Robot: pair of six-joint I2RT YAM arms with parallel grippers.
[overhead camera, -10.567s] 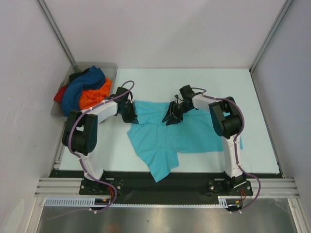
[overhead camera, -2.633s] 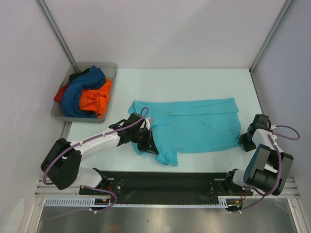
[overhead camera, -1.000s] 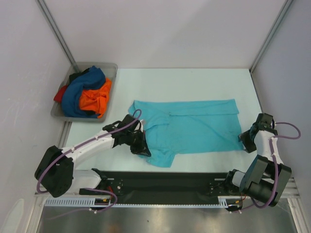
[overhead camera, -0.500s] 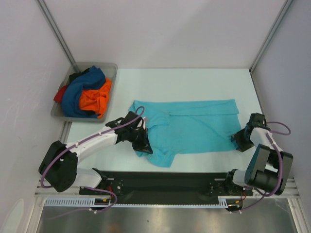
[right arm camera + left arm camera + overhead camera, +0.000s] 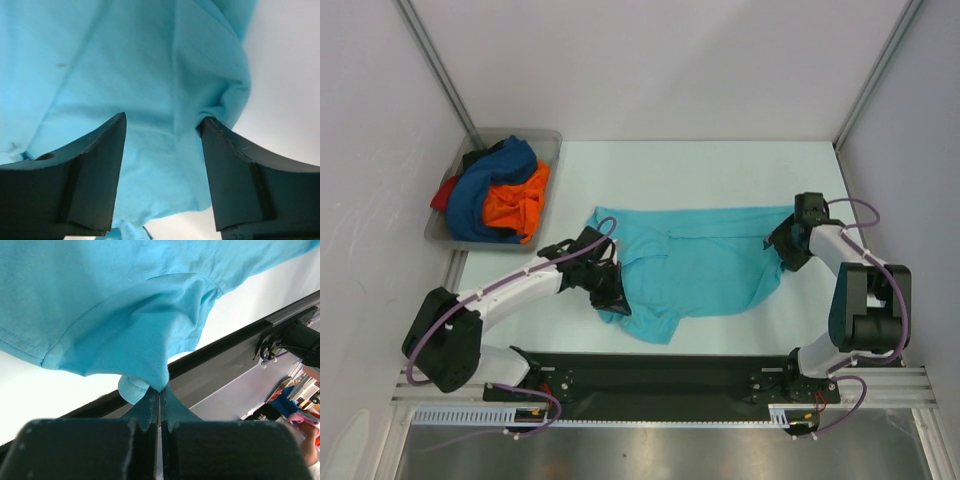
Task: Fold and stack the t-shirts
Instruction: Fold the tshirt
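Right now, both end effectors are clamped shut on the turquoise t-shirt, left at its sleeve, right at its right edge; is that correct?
Not quite. The left end effector is shut on the turquoise t-shirt at its sleeve, but the right end effector is open, its jaws apart over the right edge; the right wrist view shows it.

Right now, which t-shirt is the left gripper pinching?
The turquoise cloth t-shirt spread on the table; the left gripper grips it. The dark blue shirt, orange shirt and red shirt lie heaped in the grey plastic tray.
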